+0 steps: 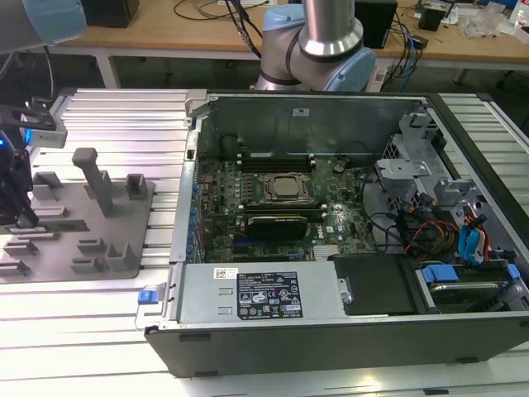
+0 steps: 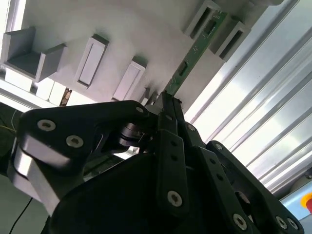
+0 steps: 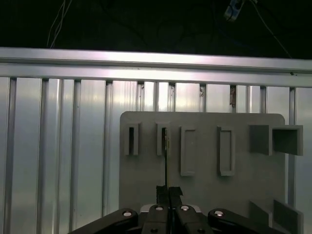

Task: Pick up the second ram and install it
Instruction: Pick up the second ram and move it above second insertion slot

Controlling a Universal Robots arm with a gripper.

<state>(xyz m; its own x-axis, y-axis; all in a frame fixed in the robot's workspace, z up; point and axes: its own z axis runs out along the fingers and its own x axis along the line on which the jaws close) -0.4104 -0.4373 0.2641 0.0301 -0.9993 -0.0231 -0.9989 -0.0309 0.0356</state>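
In the exterior view, we see the black two-fingered gripper (image 1: 18,217) at nine o'clock, over the flat grey slotted fixture plate (image 1: 70,211). That plate lies at nine o'clock from the open black computer case (image 1: 372,339).

In the second wrist view, the gripper (image 2: 168,100) is clamped narrow on the middle of the second ram (image 2: 192,53), a long green circuit-board stick. Its far end sits between two raised grey holders on the plate (image 2: 146,34).

In the first wrist view, we see the ram (image 3: 166,161) edge-on, running from the pinched fingers of the gripper (image 3: 168,191) to a slot in the plate (image 3: 209,190), which rests on the ribbed aluminium table (image 3: 58,146).
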